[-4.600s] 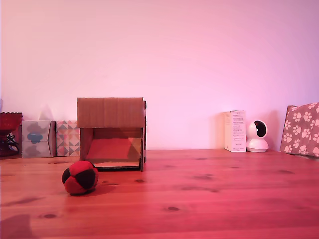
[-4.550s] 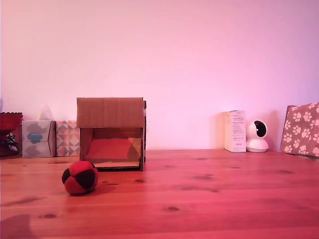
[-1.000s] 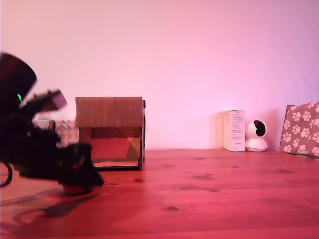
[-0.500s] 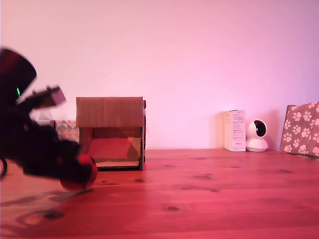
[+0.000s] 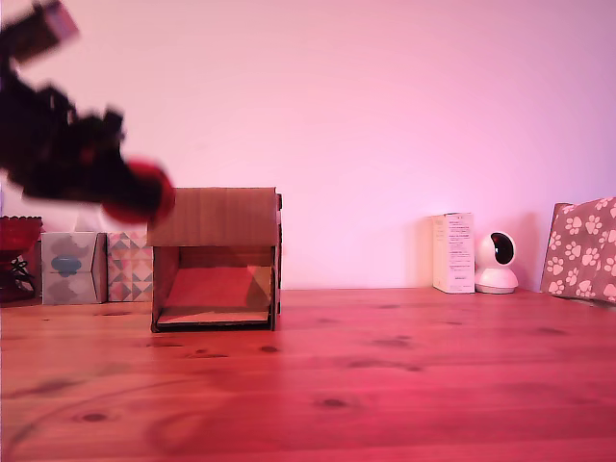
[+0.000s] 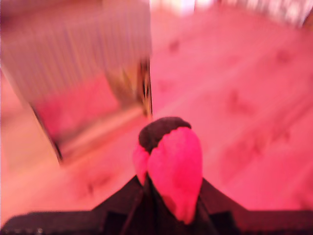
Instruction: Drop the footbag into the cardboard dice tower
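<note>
The bare worktop [image 5: 385, 385] lies nearest in the exterior view. Farther back, the footbag [image 5: 144, 195] is held clamped in the closed pincer [image 5: 135, 192], raised beside the top corner of the cardboard dice tower [image 5: 214, 255]. Pickup is judged done; positioning overhead and release remain.

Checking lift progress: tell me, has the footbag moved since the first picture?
Yes. The footbag rose from the table to the tower's top-left corner in the exterior view.

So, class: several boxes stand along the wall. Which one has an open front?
The brown cardboard box under the raised gripper. Its lower front is open, showing a sloped ramp inside. The two patterned boxes and the white box look closed in front.
</note>
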